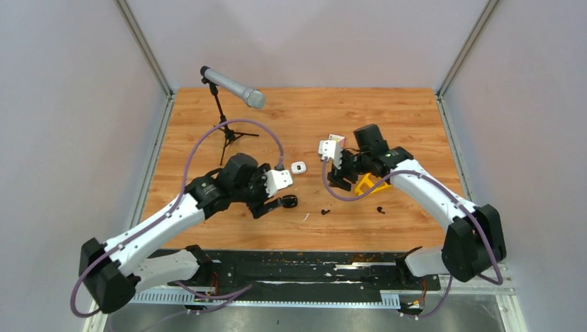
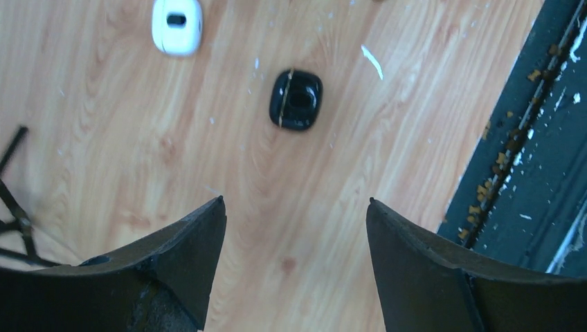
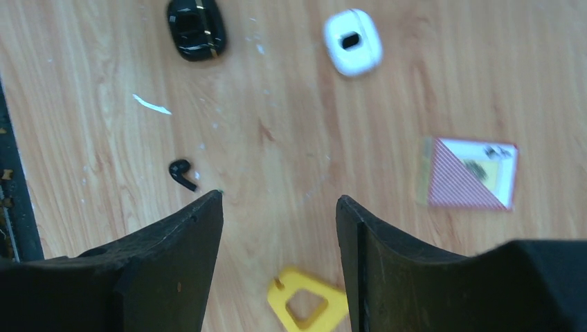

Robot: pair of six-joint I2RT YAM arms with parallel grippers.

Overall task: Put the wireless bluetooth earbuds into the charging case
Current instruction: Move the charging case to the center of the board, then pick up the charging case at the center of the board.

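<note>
A black charging case (image 1: 289,201) lies on the wooden table, just right of my left gripper (image 1: 271,205). In the left wrist view the black case (image 2: 296,99) sits ahead of the open, empty left gripper (image 2: 295,200). A white charging case (image 1: 298,167) lies farther back, and also shows in the left wrist view (image 2: 177,25). Two black earbuds lie loose, one (image 1: 324,211) near the middle, one (image 1: 380,209) to its right. My right gripper (image 1: 338,181) hovers open and empty; one black earbud (image 3: 181,173) lies left of its fingers (image 3: 279,196). No white earbuds show.
A yellow triangular piece (image 1: 370,183) lies under the right gripper. A red-and-white card (image 3: 471,173) lies to the right. A thin white sliver (image 1: 306,216) lies by the black case. A microphone on a tripod (image 1: 232,86) stands back left. A dark rail (image 2: 526,138) runs along the near edge.
</note>
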